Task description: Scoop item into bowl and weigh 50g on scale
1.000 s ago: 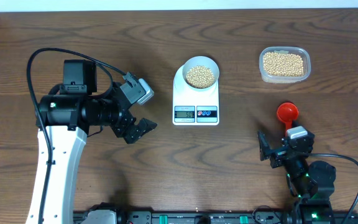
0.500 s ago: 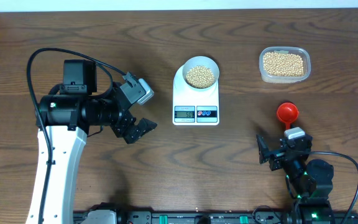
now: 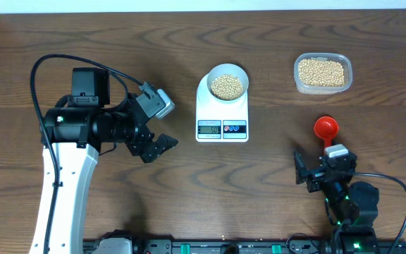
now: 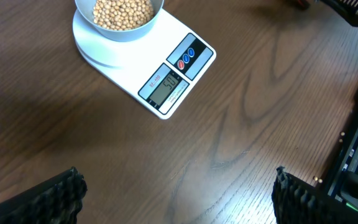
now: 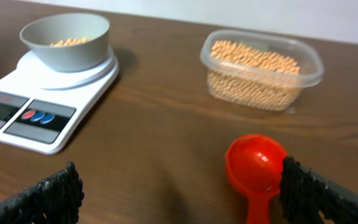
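The beans [image 3: 227, 86] are sitting in the bowl [image 5: 67, 55] on the scale [image 3: 222, 111], upper centre of the overhead frame. The reading is probably being checked, so nothing should be touching it. The left end effector [image 3: 159, 146] and the right end effector [image 5: 182, 196] are both gaping wide and carrying nothing. The red scoop [image 3: 325, 128] and the tub [image 3: 348, 79] are lying at right, blocking nothing.

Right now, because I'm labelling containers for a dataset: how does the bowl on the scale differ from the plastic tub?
The bowl is round and opaque blue-grey; the tub is a clear rounded rectangle. The bowl stands on the scale; the tub sits directly on the table. From overhead, the bowl looks narrower than the tub. Both are open-topped and hold tan beans.
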Motion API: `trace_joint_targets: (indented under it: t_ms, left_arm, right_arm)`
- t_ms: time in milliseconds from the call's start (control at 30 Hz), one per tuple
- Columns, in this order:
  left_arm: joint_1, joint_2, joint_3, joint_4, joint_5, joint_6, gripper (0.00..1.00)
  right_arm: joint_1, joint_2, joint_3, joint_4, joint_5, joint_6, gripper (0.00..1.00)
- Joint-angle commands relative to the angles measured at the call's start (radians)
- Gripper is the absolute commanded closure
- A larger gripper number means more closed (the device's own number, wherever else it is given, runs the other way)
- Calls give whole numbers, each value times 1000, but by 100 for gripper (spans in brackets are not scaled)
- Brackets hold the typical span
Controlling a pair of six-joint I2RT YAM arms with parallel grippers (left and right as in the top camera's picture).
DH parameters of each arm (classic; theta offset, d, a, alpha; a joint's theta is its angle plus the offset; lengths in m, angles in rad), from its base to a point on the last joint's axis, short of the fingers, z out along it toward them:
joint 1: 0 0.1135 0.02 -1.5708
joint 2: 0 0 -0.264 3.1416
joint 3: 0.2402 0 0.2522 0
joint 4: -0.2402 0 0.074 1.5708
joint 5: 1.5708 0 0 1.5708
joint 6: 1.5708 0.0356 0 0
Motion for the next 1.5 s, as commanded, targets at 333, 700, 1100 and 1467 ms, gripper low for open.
trace_joint_targets:
  t_ms: [333, 700, 1100, 1467]
  left_arm:
    - [4, -2, 15, -3, 13, -2, 2]
    - [4, -2, 15, -3, 13, -2, 2]
    - [4, -2, 15, -3, 13, -2, 2]
    - [4, -2, 15, -3, 13, -2, 2]
  right_arm:
    - [-44, -175, -1, -10, 39, -75, 1]
    - [-79, -238, -1, -10, 31, -74, 1]
    - [-74, -238, -1, -9, 31, -70, 1]
    - [-71, -239, -1, -8, 31, -70, 1]
